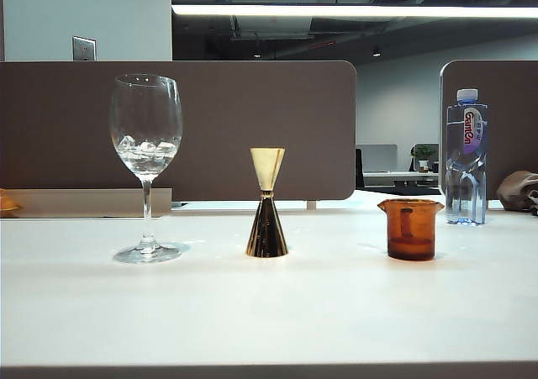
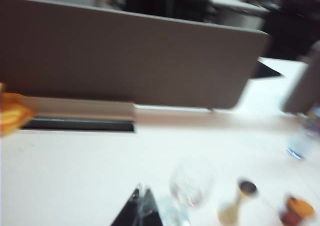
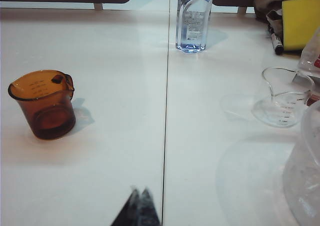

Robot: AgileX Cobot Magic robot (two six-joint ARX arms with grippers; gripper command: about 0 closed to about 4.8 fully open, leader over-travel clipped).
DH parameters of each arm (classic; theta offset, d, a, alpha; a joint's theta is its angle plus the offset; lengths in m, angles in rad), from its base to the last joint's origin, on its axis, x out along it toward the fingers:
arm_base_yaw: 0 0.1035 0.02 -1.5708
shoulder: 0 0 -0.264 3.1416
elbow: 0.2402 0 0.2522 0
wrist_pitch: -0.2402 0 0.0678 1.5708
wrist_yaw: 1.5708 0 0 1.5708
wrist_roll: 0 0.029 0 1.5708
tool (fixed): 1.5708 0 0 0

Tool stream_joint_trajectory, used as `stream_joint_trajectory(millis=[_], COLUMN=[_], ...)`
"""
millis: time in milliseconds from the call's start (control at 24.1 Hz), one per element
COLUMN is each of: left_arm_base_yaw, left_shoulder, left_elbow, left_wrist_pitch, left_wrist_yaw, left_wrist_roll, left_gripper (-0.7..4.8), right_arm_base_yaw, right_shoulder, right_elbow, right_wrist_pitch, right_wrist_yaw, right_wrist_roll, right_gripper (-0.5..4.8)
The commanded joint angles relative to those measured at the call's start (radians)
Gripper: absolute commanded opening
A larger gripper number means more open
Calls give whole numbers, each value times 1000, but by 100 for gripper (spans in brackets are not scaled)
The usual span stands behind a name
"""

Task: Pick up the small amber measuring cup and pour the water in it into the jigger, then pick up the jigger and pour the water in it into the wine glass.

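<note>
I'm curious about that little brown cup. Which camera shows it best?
The right wrist view: the small amber measuring cup is close and sharp, showing lip and scale marks. The exterior view shows it side-on and smaller; the left wrist view gives only a blur.

The left wrist view is smeared throughout: the wine glass (image 2: 191, 182), the jigger (image 2: 236, 206) and the small amber measuring cup (image 2: 296, 211) show only as soft shapes, and the picture's edge cuts the cup and the glass's foot. Only the dark tips of the left gripper (image 2: 141, 211) show, too blurred to read. In the right wrist view, the right gripper (image 3: 139, 208) shows its tips alone, pressed together, and the water bottle (image 3: 194, 18) loses its cap at the edge.
</note>
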Motion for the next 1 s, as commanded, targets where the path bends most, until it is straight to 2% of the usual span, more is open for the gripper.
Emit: stream_joint_trajectory(millis=[41,83,166,249,664,996], left_arm_base_yaw=[-82,-124,-179,-226,-457,-443], left_shoulder=[8,8,8,8,6,3], left_elbow=[114,160,200,208,212,212], left_wrist_pitch=[-281,-389,-509,-567,-567,-567], left_wrist_yaw=[63,63,64,63,90,36], left_wrist_roll=[-5,-5,-5,-1,194,223], left_gripper=[-2,-2,-2,-2,-2,-2], right_arm_base_yaw=[0,0,0,0,0,0], right_shoulder=[0,0,0,0,0,0], right_elbow=[-7,-7,-7,-7,-7,-7], right_wrist_pitch=[8,8,8,8,8,8], right_wrist_yaw=[1,1,1,0,1,1], right_wrist_roll=[0,0,0,0,0,0], right_gripper=[4,4,4,4,4,4])
